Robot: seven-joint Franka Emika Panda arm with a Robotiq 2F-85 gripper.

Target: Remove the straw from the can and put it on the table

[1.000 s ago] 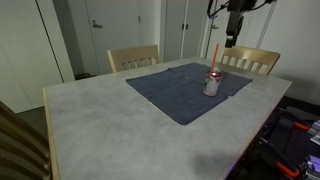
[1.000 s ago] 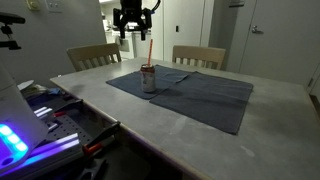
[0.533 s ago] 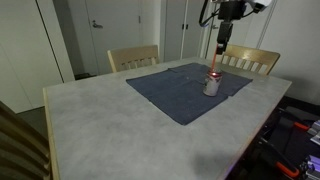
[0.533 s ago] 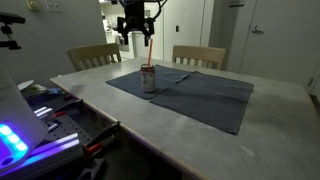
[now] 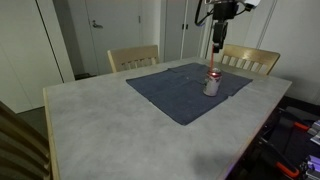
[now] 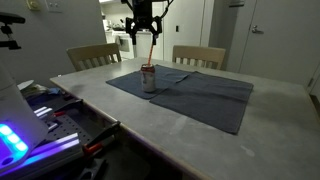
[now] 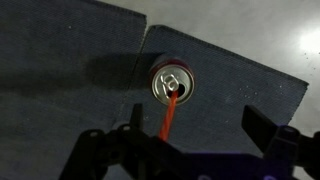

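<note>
The silver-grey can [image 5: 211, 85] stands upright on the dark blue-grey mat, seen in both exterior views [image 6: 148, 80]. The thin red straw [image 5: 216, 58] stands in its opening and leans a little. It also shows in an exterior view [image 6: 151, 53]. My gripper [image 5: 219, 22] hangs above the straw's top end, open; it shows in an exterior view [image 6: 144, 28] too. In the wrist view I look straight down on the can's top [image 7: 172, 81], with the straw [image 7: 166, 118] rising towards the camera between my spread fingers [image 7: 264, 127]. My gripper [image 7: 195, 135] holds nothing.
The can sits near one edge of the mat [image 5: 185, 88] on the light marbled table [image 5: 100, 120]. Two wooden chairs [image 5: 133, 58] stand at the far side. Equipment and cables [image 6: 40, 110] lie beside the table.
My gripper has moved sideways over about a second, from beside the straw to right above its top end. The can has not moved, but the straw has tilted a little.
</note>
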